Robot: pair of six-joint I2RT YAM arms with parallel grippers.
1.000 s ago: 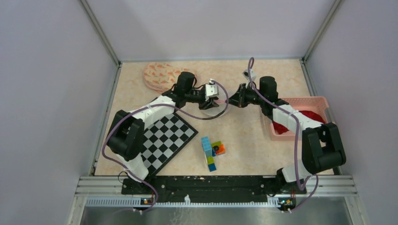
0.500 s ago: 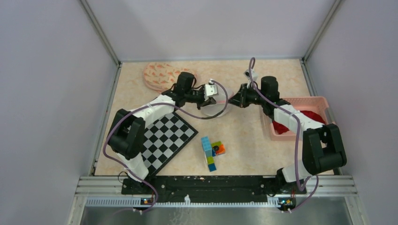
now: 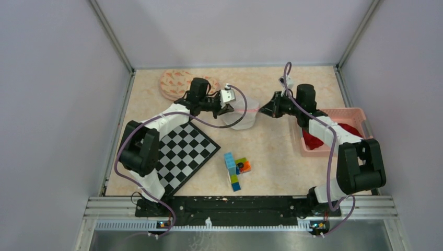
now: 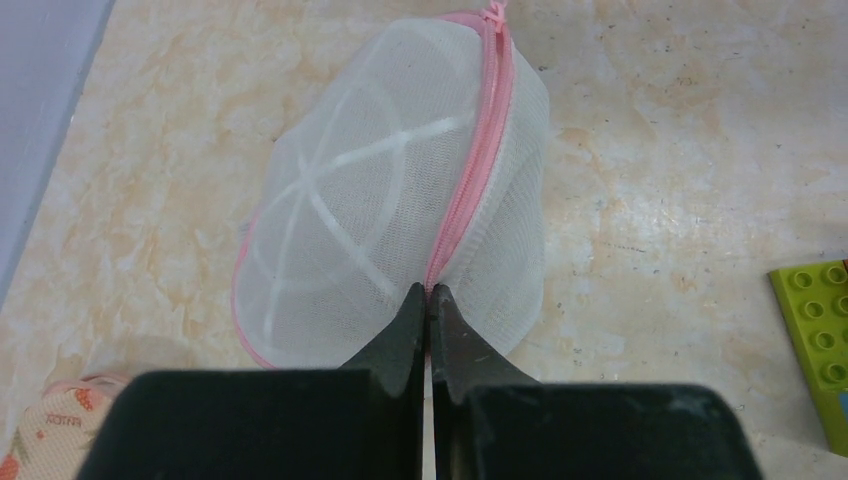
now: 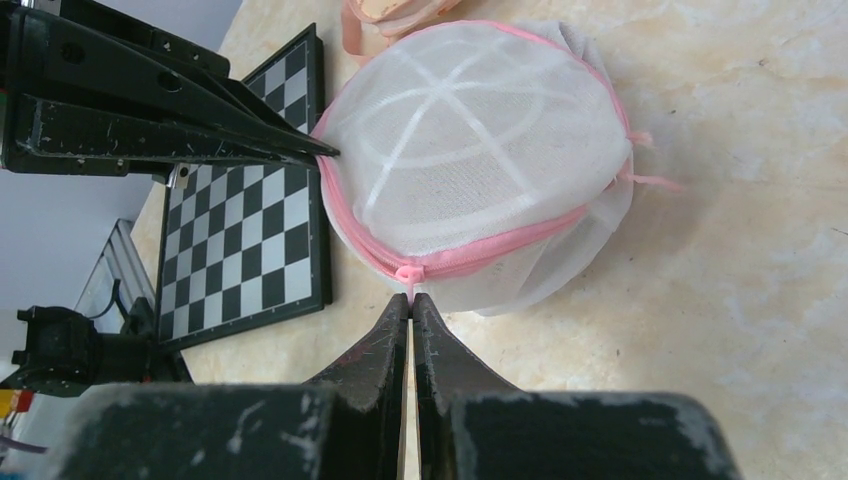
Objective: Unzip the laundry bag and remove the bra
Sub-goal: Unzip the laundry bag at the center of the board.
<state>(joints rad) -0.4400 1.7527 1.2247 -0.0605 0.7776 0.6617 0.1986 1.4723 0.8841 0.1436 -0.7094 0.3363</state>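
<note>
Nearest the arm bases, a cluster of coloured blocks (image 3: 236, 168) and a chessboard (image 3: 185, 151) lie on the worktop (image 3: 271, 157). Neither belongs to the job.

Beyond them, about mid-depth and near the centre, sits the laundry bag (image 3: 241, 112), a white mesh dome stiffened by pale ribs. It is stretched between the 2 arms.

The left end effector (image 4: 430, 290) is closed, pinching the bag at the left end of its pink zipper (image 4: 470, 190). The right end effector (image 5: 411, 297) is also closed, its tips meeting on the zipper pull (image 5: 405, 272) at the bag's right end.

From both wrist views the zipper teeth run shut along the whole visible seam, with no gap in the mesh. So I judge the task to be at its very start. The 2 grips are set, but the unzipping has not begun.

The bra cannot be made out through the mesh. If it is inside, it has yet to come out.

What remains is to draw the pull along the seam while the other end is anchored, then reach in and lift the bra clear.

To the right a pink basket (image 3: 360, 112) holds red cloth (image 3: 313, 141). At the far left lies a round patterned pad (image 3: 175, 83).
</note>
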